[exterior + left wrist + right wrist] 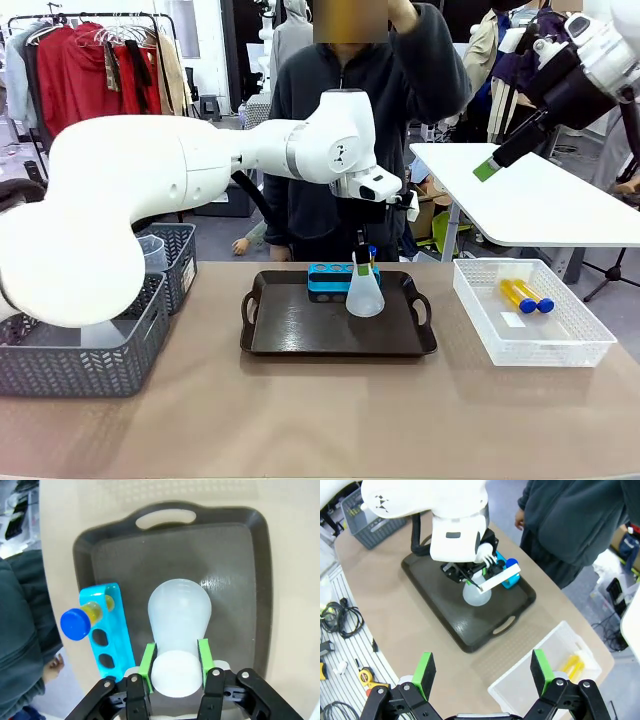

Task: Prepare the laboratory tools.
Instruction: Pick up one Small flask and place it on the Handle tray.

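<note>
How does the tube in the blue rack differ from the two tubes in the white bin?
The rack tube stands upright in an end hole of the blue rack; the two bin tubes lie flat, side by side. The rack tube is on the dark tray, near the flask; the bin tubes are off it, in the white bin. All are yellow with blue caps.

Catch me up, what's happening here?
The left gripper is clamped on the neck of the conical flask, which is held upright just above the dark tray beside the blue rack holding one blue-capped tube. The right gripper hangs open, high above the table. Two more tubes lie in the white mesh bin. A person stands at the far side.
</note>
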You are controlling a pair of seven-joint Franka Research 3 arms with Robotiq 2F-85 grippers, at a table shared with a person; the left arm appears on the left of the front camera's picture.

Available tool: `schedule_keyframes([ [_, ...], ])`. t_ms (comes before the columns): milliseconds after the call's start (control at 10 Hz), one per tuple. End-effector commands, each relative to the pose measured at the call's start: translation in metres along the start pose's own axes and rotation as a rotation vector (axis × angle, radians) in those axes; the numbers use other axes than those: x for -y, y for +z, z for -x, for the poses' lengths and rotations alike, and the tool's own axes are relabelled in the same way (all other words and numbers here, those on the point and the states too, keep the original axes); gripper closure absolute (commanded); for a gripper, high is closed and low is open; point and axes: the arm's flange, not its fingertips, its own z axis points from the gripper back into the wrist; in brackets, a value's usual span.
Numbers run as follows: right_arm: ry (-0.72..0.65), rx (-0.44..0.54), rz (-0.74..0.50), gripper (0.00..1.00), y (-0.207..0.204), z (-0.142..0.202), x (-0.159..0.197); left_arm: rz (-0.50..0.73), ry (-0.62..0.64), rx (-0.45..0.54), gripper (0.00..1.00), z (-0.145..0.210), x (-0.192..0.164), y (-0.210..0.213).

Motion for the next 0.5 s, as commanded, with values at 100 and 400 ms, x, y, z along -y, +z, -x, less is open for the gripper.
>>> schedule_keyframes([
  [100, 0.001, 0.006, -0.002, 0.0, 0.0008, -0.0002, 0.0004, 0.031, -0.033, -0.007, 1.0, -0.0125, -0.0128, 0.0054],
  [400, 0.001, 0.006, -0.002, 0.0, 0.0008, -0.0002, 0.0004, 0.054, -0.023, -0.012, 0.45, -0.0124, -0.0146, 0.0023],
])
